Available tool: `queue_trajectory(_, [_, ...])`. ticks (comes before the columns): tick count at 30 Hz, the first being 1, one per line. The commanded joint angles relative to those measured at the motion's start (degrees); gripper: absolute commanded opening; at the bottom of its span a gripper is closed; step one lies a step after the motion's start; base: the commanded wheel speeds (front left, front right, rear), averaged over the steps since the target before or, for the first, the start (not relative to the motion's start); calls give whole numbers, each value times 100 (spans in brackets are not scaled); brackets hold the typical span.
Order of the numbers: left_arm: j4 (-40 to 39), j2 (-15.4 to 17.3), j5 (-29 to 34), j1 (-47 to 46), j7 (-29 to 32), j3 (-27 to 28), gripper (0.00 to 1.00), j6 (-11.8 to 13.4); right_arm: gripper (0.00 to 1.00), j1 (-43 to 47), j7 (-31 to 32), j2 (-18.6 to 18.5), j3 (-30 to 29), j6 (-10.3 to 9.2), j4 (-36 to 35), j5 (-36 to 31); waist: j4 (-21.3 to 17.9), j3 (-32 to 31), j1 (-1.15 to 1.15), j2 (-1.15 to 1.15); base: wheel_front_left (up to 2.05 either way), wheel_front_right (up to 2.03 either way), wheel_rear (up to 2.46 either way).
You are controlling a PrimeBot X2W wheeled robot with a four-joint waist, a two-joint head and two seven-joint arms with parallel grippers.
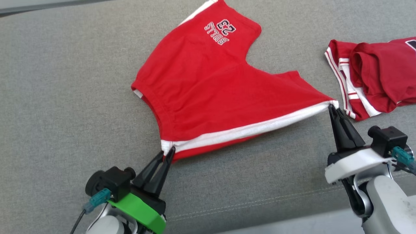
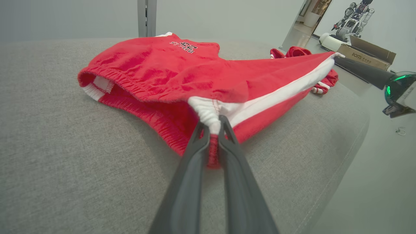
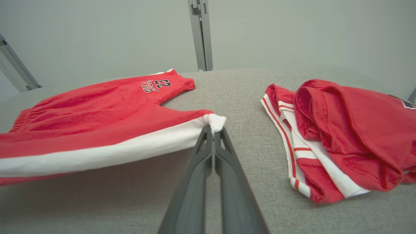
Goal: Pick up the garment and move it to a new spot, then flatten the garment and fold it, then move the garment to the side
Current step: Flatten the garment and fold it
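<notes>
The red shorts (image 1: pixel 211 87) lay across the middle of the head view on the grey cushion (image 1: pixel 65 97), with the printed leg toward the top and the white stripe (image 1: pixel 253 130) along the lower edge. The left gripper (image 1: pixel 168 152), at the lower left, had its fingers pinched narrow on the waistband end of that stripe. In the left wrist view, white and red cloth bunched between the two tips. The right gripper (image 1: pixel 333 109), at the right, had its fingers closed tight on the stripe's hem corner. Between the two grips the striped edge ran taut and was lifted off the cushion, while the rest of the shorts rested on it. A second garment (image 1: pixel 380 78), also red, lay crumpled at the right edge, near the right gripper's tips and apart from the shorts.
</notes>
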Motion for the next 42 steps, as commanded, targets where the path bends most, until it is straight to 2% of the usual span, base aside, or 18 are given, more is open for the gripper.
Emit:
queue_trajectory(1, [-68,-43,-167,236,16,-35,0,13,0,249,-13,-105,-39,-6,-50,41,22,-406,1,0,0,0,0])
queue_trajectory(6, [-456,-36,-665,414,502,-254,0,10,0,570,89,-265,-144,-6,-227,203,160,-491,1,0,0,0,0])
queue_trajectory(10, [-652,-223,-1387,299,836,-73,0,11,0,219,483,-307,-251,-6,-287,190,231,-429,1,0,0,0,0])
queue_trajectory(13, [-607,-500,-2000,44,1121,106,0,16,0,-335,1020,-214,-189,-6,-77,235,298,-282,1,0,0,0,0])
queue_trajectory(15, [-549,-624,-2263,-178,1373,80,0,13,0,-888,1359,-212,-67,-5,143,131,343,-140,1,0,0,0,0])
queue_trajectory(16, [-549,-624,-2263,-178,1373,80,0,13,0,-888,1359,-212,-67,-5,143,131,343,-140,1,0,0,0,0])
queue_trajectory(20, [-257,-1083,-2953,-685,1588,332,0,17,0,-2077,1779,-178,155,-5,890,-86,514,171,1,0,0,0,0])
queue_trajectory(23, [74,-1412,-3353,-1072,1590,621,0,131,0,-2922,1916,-137,317,-5,1546,-253,672,403,1,0,0,0,0])
queue_trajectory(25, [321,-1592,-3632,-1407,1519,825,0,244,0,-3670,1869,-147,408,-6,2206,-442,834,635,1,0,0,0,0])
queue_trajectory(31, [611,-1747,-3933,-1873,1421,877,0,320,0,-4767,1535,-201,478,-6,3481,-768,1219,998,1,0,0,0,0])
queue_trajectory(38, [801,-1804,-4096,-2163,1218,747,0,539,0,-5560,923,-172,814,-7,4383,-911,1524,1326,1,0,0,0,0])
queue_trajectory(42, [763,-1812,-4114,-2269,1053,632,0,576,0,-5859,575,-154,1002,-7,4787,-990,1678,1459,1,0,0,0,0])
